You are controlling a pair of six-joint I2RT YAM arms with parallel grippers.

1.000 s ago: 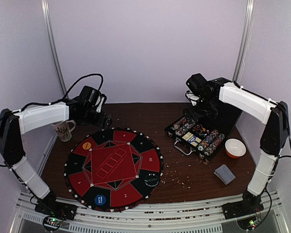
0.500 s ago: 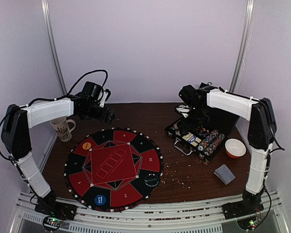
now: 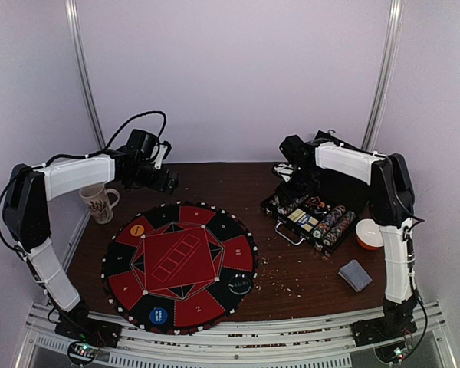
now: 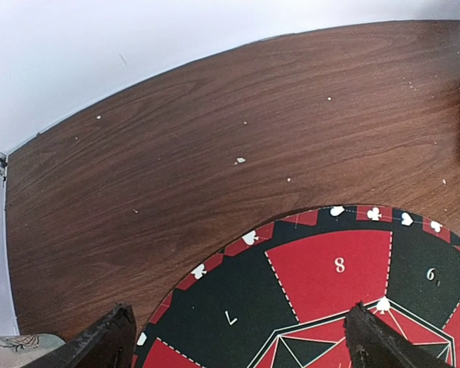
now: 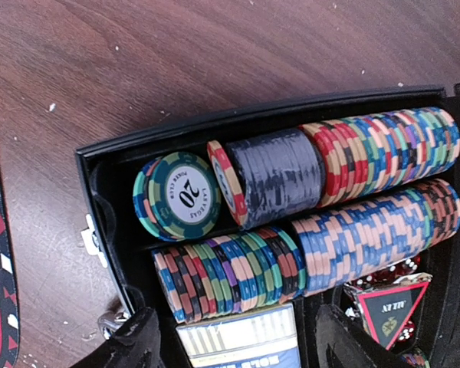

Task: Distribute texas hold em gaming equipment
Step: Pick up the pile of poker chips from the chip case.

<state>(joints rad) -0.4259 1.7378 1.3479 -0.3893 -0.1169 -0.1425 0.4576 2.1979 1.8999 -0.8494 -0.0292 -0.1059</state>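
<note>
We take the round red-and-black mat (image 3: 176,261) as our landmark on the brown tabletop (image 3: 230,180).

Three button discs lie on the mat. The yellow button disc (image 3: 136,229) sits on its left rim, the blue button disc (image 3: 159,314) on its near rim and the black button disc (image 3: 240,285) on its near right.

To the right of the mat stands the open black case (image 5: 215,121). It holds rows of striped poker chips (image 5: 368,153) lying on edge. One green chip (image 5: 176,199) marked 20 faces up at the end of a row, beside a stack wrapped in dark film (image 5: 280,176).

Further right of the mat, toward the near side, lies a folded grey-blue cloth. An orange-and-white bowl (image 3: 371,234) sits beyond the cloth. A patterned mug (image 3: 100,205) stands just off the mat's far left, and pale specks (image 4: 240,160) dot the wood around the mat.

The left end effector (image 4: 241,349) hangs over the mat's far left rim with its fingers spread wide and holding nothing.

The right end effector (image 5: 238,349) hangs over the case, right of the mat. Its fingers are apart and grip nothing we can see. Below the gap between them is a pale box with a blue band (image 5: 238,337), in the compartment next to the chips.
</note>
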